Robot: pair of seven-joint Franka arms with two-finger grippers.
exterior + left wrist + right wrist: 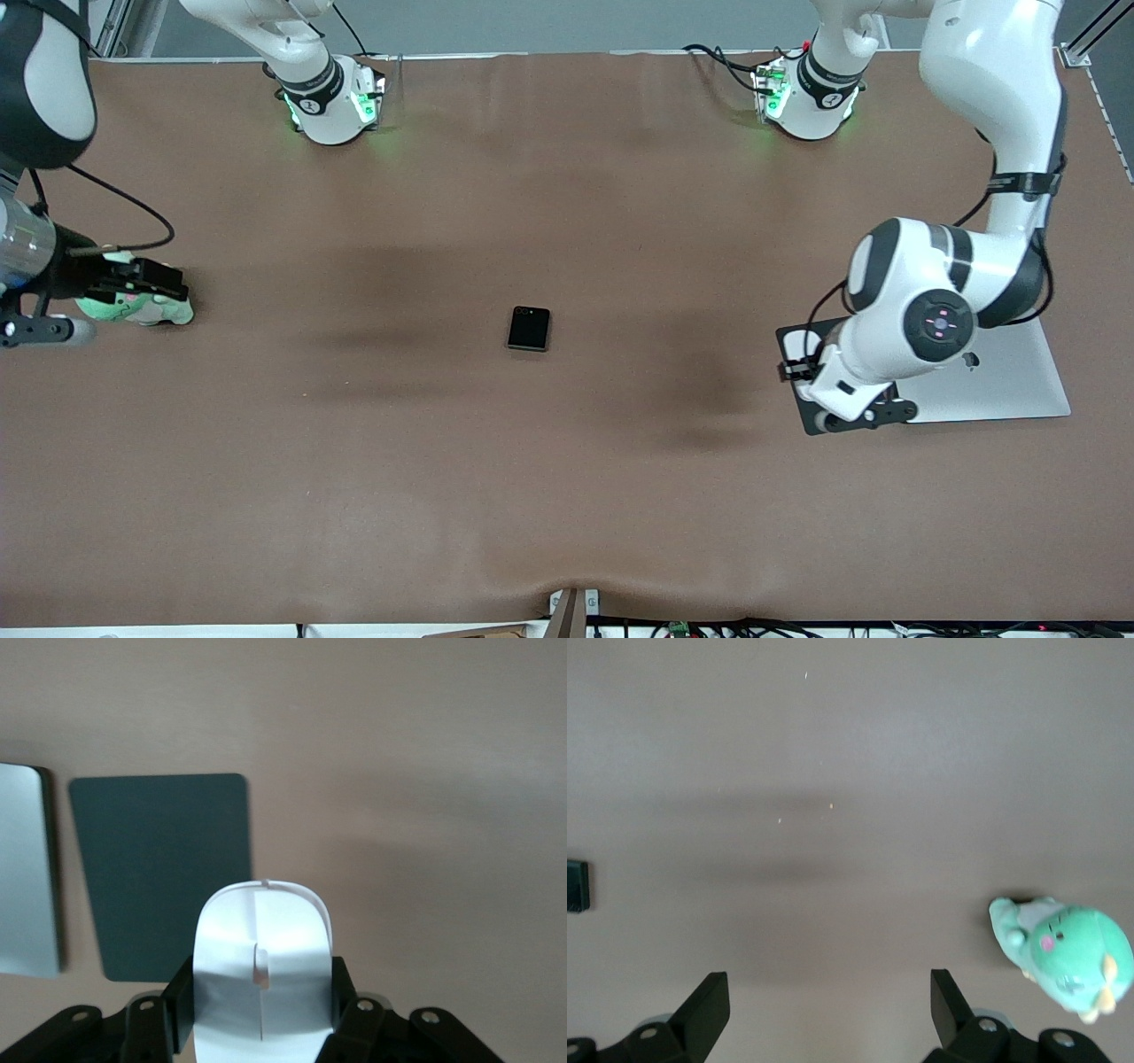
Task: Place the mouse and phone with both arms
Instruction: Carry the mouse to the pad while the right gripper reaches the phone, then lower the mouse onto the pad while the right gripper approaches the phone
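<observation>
left wrist view: left gripper (pixel 262 1014) clamps the mouse (pixel 262 974) above the black pad (pixel 159 870).
right gripper (pixel 829 1010) hangs wide open, holding nothing, near a green plush toy (pixel 1067 955).

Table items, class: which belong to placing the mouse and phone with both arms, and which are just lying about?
Job:
mouse, held in the left gripper above the black pad
phone, mid-table
right gripper, open, empty

Lying about:
black pad
silver laptop
green plush toy
</observation>
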